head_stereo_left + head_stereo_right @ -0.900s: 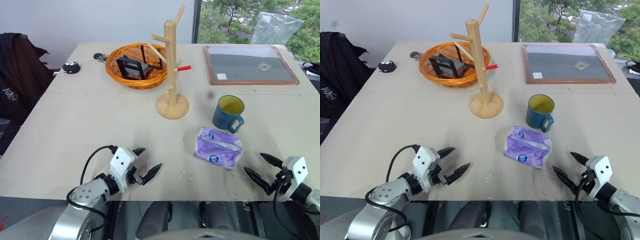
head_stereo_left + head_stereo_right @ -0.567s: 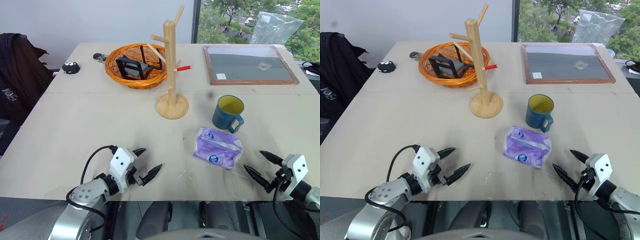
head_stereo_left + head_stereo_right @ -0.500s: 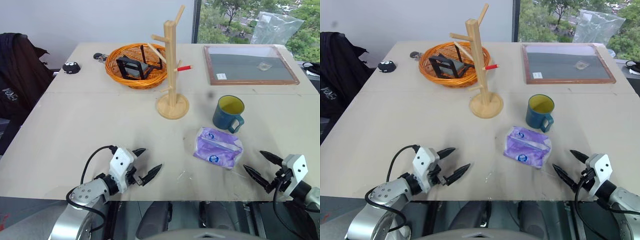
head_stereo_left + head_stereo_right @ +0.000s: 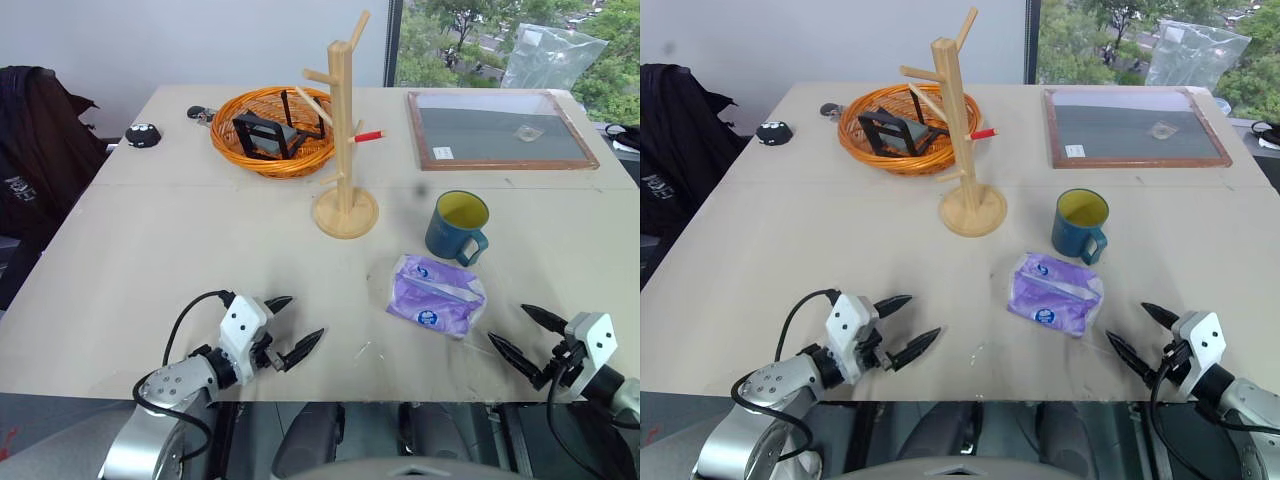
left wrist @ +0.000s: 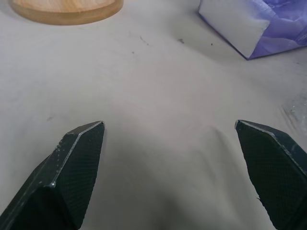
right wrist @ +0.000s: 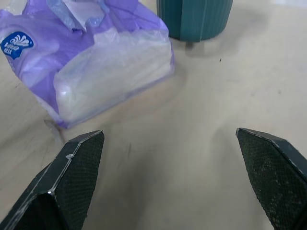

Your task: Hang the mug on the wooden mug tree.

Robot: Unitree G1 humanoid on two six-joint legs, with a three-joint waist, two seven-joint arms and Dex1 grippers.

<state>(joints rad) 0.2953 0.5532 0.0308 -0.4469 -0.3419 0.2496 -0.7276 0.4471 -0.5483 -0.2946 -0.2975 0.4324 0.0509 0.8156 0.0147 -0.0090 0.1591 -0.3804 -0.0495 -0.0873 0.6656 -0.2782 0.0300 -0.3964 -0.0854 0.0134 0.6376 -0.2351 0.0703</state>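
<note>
Mug (image 4: 457,226) stands upright on the table (image 4: 150,250), right of centre, handle to the right and slightly toward us, nothing touching it.

Nearest to us, at the table's front edge, we see both grippers low over the surface. Left gripper (image 4: 288,329): fingers apart, nothing between them, pointing forward and to the right. Right gripper (image 4: 524,335): fingers likewise spread wide and empty, pointing forward and to the left, toward the tissue pack (image 4: 436,294).

The purple tissue pack lies flat between the right gripper and the mug, just in front of the mug and not touching it. In the right wrist view we see the pack (image 6: 91,72) close ahead and the mug's ribbed base (image 6: 194,19) behind it.

Farther back, left of the mug and well apart from it, the mug tree (image 4: 343,140) stands upright on its round base, all pegs bare. Behind the tree on the left we note an orange basket (image 4: 272,130) holding a black frame. On the far right lies a wood-framed tray (image 4: 500,130).
</note>
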